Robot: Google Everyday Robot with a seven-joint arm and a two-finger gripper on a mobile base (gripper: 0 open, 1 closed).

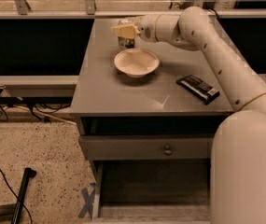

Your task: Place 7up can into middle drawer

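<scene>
The 7up can stands upright at the back of the grey tabletop, just behind the cream bowl. My gripper is at the can's top, reaching in from the right on the long white arm, and it hides the can's upper part. The middle drawer is pulled open below the table's front, showing a dark floor and grey side walls. It lies well below and in front of the can.
A cream bowl sits in front of the can. A black snack packet lies at the table's right front. A shut drawer front with a round knob is above the open drawer. Cables and a black bar lie on the floor at left.
</scene>
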